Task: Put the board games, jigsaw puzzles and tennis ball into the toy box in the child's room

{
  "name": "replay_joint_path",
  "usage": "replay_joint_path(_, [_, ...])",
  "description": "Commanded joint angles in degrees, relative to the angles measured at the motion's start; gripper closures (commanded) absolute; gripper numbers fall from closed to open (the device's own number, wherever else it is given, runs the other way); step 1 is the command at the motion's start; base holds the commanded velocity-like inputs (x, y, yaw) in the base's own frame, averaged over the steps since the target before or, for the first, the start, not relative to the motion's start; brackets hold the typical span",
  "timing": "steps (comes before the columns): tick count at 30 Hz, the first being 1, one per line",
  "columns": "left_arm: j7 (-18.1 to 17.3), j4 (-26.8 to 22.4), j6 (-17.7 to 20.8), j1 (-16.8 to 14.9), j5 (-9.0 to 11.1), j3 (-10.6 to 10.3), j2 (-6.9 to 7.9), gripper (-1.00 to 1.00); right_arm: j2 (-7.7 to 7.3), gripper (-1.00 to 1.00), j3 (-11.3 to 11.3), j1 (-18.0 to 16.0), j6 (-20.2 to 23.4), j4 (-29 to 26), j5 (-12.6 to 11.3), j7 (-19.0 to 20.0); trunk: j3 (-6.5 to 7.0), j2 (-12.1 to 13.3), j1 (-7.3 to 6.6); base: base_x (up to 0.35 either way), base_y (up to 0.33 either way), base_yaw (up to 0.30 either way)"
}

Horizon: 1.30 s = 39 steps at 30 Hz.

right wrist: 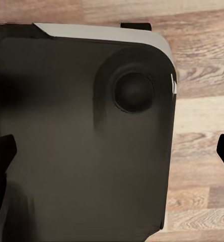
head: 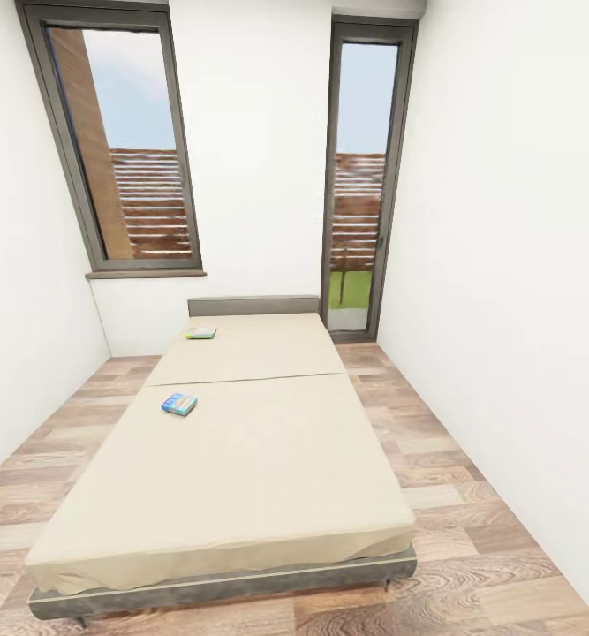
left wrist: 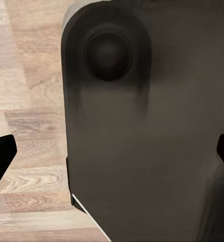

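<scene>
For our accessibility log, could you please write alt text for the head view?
A beige-sheeted bed with two board games on its left side, a blue multicolour box nearer and a green one by the headboard, in a white-walled room with wood-plank floor.

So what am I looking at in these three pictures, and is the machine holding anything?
The large picture comes from a camera on a wheeled robot's head, in a computer simulation. It faces a bed in a white room with a wood floor. Two flat game boxes lie on the sheet: a blue one nearer, a green-edged one by the headboard. The other two pictures come from cameras on the arms' wrists, looking down past the robot's own dark body to the floor. The black tips at their edges belong to the left tool and right tool: each stands open and holds nothing.
</scene>
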Motion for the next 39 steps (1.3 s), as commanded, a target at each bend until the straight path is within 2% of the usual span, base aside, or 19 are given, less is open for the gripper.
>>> replay_joint_path(1, [-0.14, -0.07, 0.08, -0.35, 0.11, 0.02, 0.02, -1.0, 0.04, -1.0, -0.01, -0.35, 0.15, -0.21, 0.01, 0.03, -0.06, -0.03, 0.0, 0.0, 0.0, 0.0])
replay_joint_path(11, [-0.75, -0.33, 1.08, -3.42, 1.39, 0.57, -0.15, -1.0, 0.03, -1.0, -0.04, -3.33, 1.09, -1.31, -0.23, -0.05, -0.06, -0.03, 0.0, 0.0, 0.0, 0.0])
replay_joint_path(12, [-0.82, -0.35, 1.53, -5.87, 1.83, 0.62, -0.19, -1.0, -0.03, -1.0, -0.05, -5.47, 1.55, -1.39, -0.29, -0.04, -0.06, -0.03, 0.0, 0.0, 0.0, 0.0])
replay_joint_path(13, [-0.89, -0.37, 2.13, -6.95, 2.3, 0.67, -0.22, -1.0, -0.11, -1.0, -0.07, -6.61, 2.19, -1.46, -0.35, -0.04, -0.06, -0.03, 0.0, 0.0, 0.0, 0.0])
replay_joint_path(14, [-0.89, -0.37, 2.13, -6.95, 2.3, 0.67, -0.22, -1.0, -0.11, -1.0, -0.07, -6.61, 2.19, -1.46, -0.35, -0.04, -0.06, -0.03, 0.0, 0.0, 0.0, 0.0])
replay_joint_path(17, [-1.03, -0.43, 4.33, -10.39, 4.02, 0.76, -0.34, -1.0, -0.22, -1.0, -0.1, -10.11, 4.84, -1.59, -0.45, -0.07, -0.06, -0.03, 0.0, 0.0, 0.0, 0.0])
replay_joint_path(20, [-1.08, -0.46, 5.15, -11.58, 4.7, 0.78, -0.4, -1.0, -0.22, -1.0, -0.13, -11.24, 5.84, -1.64, -0.46, -0.12, -0.06, -0.03, 0.0, 0.0, 0.0, 0.0])
replay_joint_path(25, [-1.19, -0.84, 8.57, -16.66, 7.49, 0.82, -0.97, -1.0, -0.19, -1.0, -0.19, -16.09, 9.08, -2.16, -0.5, -0.22, -0.06, -0.03, 0.0, 0.0, 0.0, 0.0])
replay_joint_path(28, [-1.21, -1.01, 9.44, -18.01, 8.02, 0.83, -1.16, -1.0, -0.17, -1.0, -0.2, -17.5, 9.72, -2.39, -0.5, -0.24, -0.06, -0.03, 0.0, 0.0, 0.0, 0.0])
replay_joint_path(30, [-1.21, -1.48, 11.11, -20.7, 8.89, 0.83, -1.57, -1.0, -0.02, -1.0, -0.24, -20.47, 11.2, -2.79, -0.53, -0.31, -0.06, -0.03, 0.0, 0.0, 0.0, 0.0])
replay_joint_path(31, [-1.21, -1.48, 11.11, -20.7, 8.89, 0.83, -1.57, -1.0, -0.02, -1.0, -0.24, -20.47, 11.2, -2.79, -0.53, -0.31, -0.06, -0.03, 0.0, 0.0, 0.0, 0.0])
replay_joint_path(33, [-1.2, -2.3, 12.51, -23.4, 9.51, 0.87, -1.98, -1.0, 0.15, -1.0, -0.3, -23.65, 13.34, -3.09, -0.56, -0.37, -0.06, -0.03, 0.0, 0.0, 0.0, 0.0])
replay_joint_path(34, [-1.2, -2.3, 12.51, -23.4, 9.51, 0.87, -1.98, -1.0, 0.15, -1.0, -0.3, -23.65, 13.34, -3.09, -0.56, -0.37, -0.06, -0.03, 0.0, 0.0, 0.0, 0.0])
replay_joint_path(36, [-1.19, -3.47, 13.73, -25.91, 9.98, 0.93, -2.49, -1.0, 0.26, -1.0, -0.34, -27.34, 16.35, -3.45, -0.59, -0.34, -0.06, -0.03, 0.0, 0.0, 0.0, 0.0])
replay_joint_path(37, [-1.19, -3.47, 13.73, -25.91, 9.98, 0.93, -2.49, -1.0, 0.26, -1.0, -0.34, -27.34, 16.35, -3.45, -0.59, -0.34, -0.06, -0.03, 0.0, 0.0, 0.0, 0.0])
replay_joint_path(38, [-1.19, -4.18, 14.4, -27.13, 10.26, 1.04, -2.82, -1.0, 0.29, -1.0, -0.35, -29.4, 18.2, -3.68, -0.62, -0.31, -0.06, -0.03, 0.0, 0.0, 0.0, 0.0])
replay_joint_path(39, [-1.19, -4.18, 14.4, -27.13, 10.26, 1.04, -2.82, -1.0, 0.29, -1.0, -0.35, -29.4, 18.2, -3.68, -0.62, -0.31, -0.06, -0.03, 0.0, 0.0, 0.0, 0.0])
